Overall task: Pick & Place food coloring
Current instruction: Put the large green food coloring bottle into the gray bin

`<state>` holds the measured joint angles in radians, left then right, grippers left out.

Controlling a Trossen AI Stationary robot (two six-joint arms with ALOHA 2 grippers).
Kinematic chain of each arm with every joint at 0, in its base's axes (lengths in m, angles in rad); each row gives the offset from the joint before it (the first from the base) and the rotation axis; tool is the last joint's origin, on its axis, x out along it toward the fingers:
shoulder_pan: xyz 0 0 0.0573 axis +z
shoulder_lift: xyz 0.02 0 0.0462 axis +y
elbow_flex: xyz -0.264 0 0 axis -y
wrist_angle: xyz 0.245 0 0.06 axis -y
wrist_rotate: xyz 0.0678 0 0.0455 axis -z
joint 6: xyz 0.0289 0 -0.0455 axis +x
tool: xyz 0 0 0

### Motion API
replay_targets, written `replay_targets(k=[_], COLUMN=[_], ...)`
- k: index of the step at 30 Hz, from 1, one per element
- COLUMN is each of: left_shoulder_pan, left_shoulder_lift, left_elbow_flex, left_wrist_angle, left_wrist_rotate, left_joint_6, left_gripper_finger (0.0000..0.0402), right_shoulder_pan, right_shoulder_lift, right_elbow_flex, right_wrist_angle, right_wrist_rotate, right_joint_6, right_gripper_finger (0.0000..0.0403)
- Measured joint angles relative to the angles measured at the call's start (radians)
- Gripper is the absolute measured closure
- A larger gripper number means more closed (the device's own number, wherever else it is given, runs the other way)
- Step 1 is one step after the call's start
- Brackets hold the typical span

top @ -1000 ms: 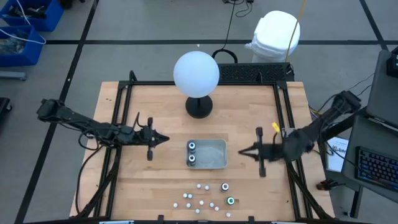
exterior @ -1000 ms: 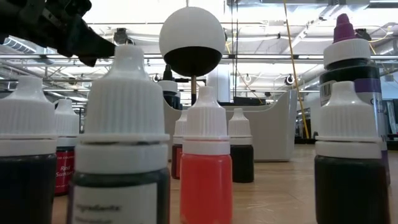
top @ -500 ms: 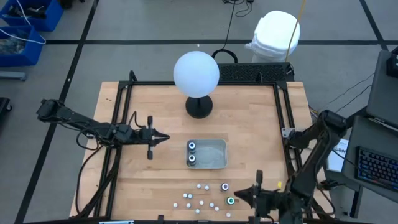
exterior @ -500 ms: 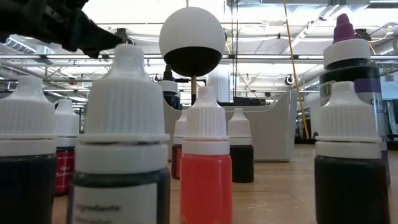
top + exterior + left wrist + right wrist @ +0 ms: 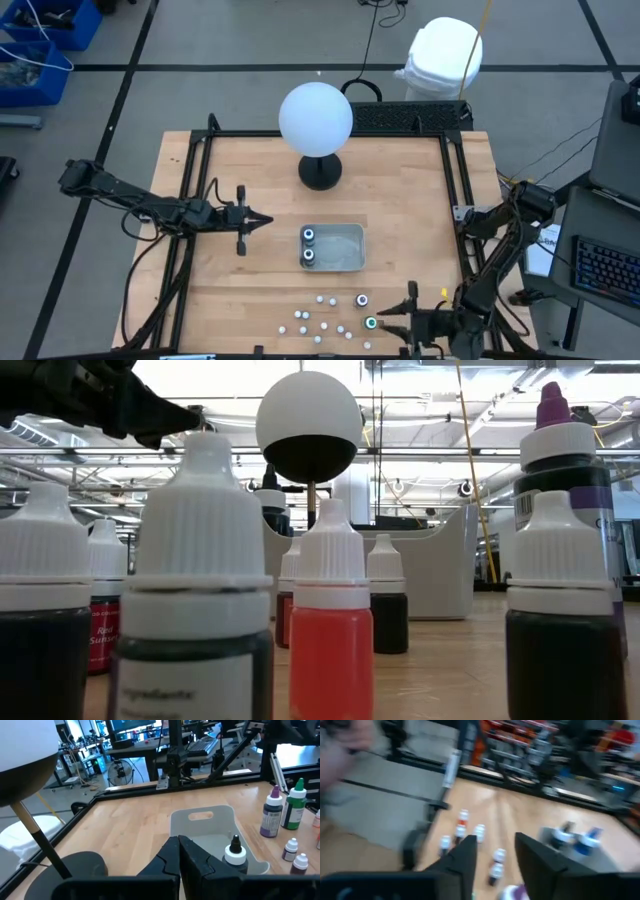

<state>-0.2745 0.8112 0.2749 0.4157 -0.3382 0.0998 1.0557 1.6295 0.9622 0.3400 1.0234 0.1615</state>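
High: food coloring bottles clustered by near table edge, two in grey tray; right gripper beside cluster, bare wood left | Low: bottles crowded frame | Left wrist: left gripper closed, empty, facing tray | Right wrist: fingers parted, empty, over bottles

Even, bright light falls from above on the bench, and shadows under things stay short and soft. At bench height the ceiling lamps behind glare white, and the nearest bottles are soft (too close to focus). The right wrist view is smeared with motion blur; the left one is sharp.
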Motion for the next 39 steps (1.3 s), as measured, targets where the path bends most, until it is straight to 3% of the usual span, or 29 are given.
replay_targets(k=[5,8,22,39], left_shoulder_pan=[0.0,0.0,0.0,0.0], left_shoulder_lift=[0.0,0.0,0.0,0.0], left_elbow_flex=[0.0,0.0,0.0,0.0], left_wrist_angle=[-0.003,-0.005,-0.03,-0.03], left_wrist_rotate=[0.0,0.0,0.0,-0.003], left_joint_6=[0.006,0.027,0.027,0.038], left_gripper_finger=[0.0376,0.0367,0.0366,0.0366], right_shoulder_pan=[-0.008,-0.023,-0.084,-0.101], right_shoulder_lift=[0.0,0.001,0.055,0.133], right_elbow_flex=[-0.092,-0.129,-0.149,-0.148], right_wrist_angle=[0.194,0.195,0.21,0.232], right_wrist_rotate=[-0.172,-0.19,-0.268,-0.274], right_joint_6=[-0.033,0.02,0.037,0.113], right_gripper_finger=[0.0216,0.0202,0.0196,0.0195])
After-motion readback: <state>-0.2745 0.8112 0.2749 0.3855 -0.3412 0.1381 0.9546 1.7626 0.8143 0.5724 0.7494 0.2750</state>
